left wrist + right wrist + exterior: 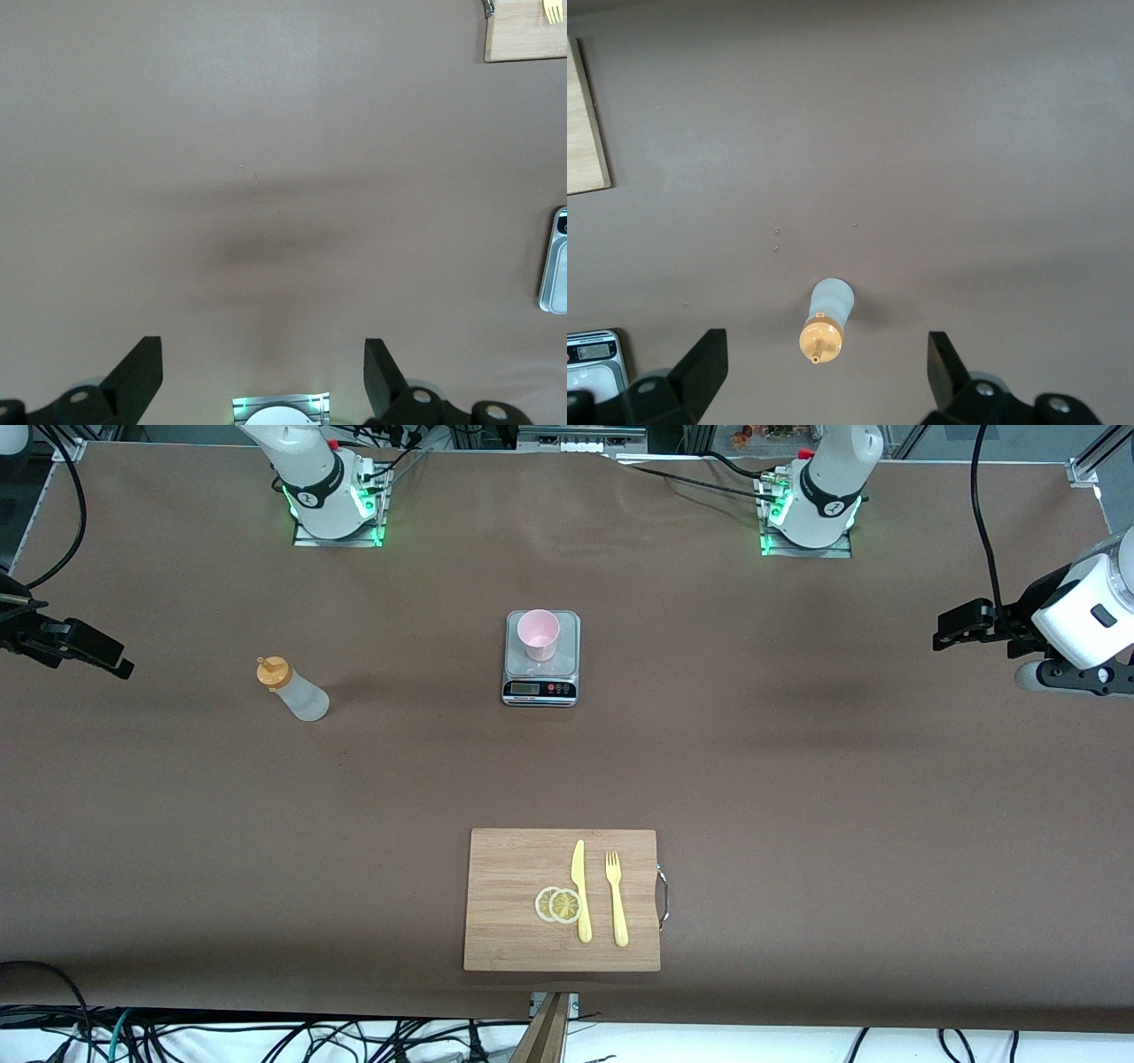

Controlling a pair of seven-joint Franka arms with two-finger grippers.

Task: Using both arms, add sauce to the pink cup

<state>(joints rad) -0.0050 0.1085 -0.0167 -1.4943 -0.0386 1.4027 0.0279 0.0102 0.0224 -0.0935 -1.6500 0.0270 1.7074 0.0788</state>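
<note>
Front view: left gripper [952, 631] hangs over the bare brown table [797, 779] at the left arm's end, fingers spread wide, holding nothing; left wrist view shows both black fingers [142, 372] far apart with tabletop and part of an arm's base between them. Right gripper [106, 657] is up over the right arm's end of the table, also spread wide and empty; in the right wrist view the sauce [826, 323] sits between its two fingers [704, 367] but well below, not touched. Sauce [292, 687] is a frosted-white translucent squeeze bottle, rounded body, orange cap with thin nozzle, standing upright, long axis vertical, nozzle pointing up, toward the right arm's end from the scale. Pink cup [538, 634] is pale translucent plastic, tapered, mouth up, standing on the grey metal plate of a small scale [541, 682] mid-table. Nearer the front camera lies a rectangular wooden cutting board [505, 903] carrying a yellow plastic knife [580, 890], yellow fork [616, 899] and two lemon slices [558, 904].
</note>
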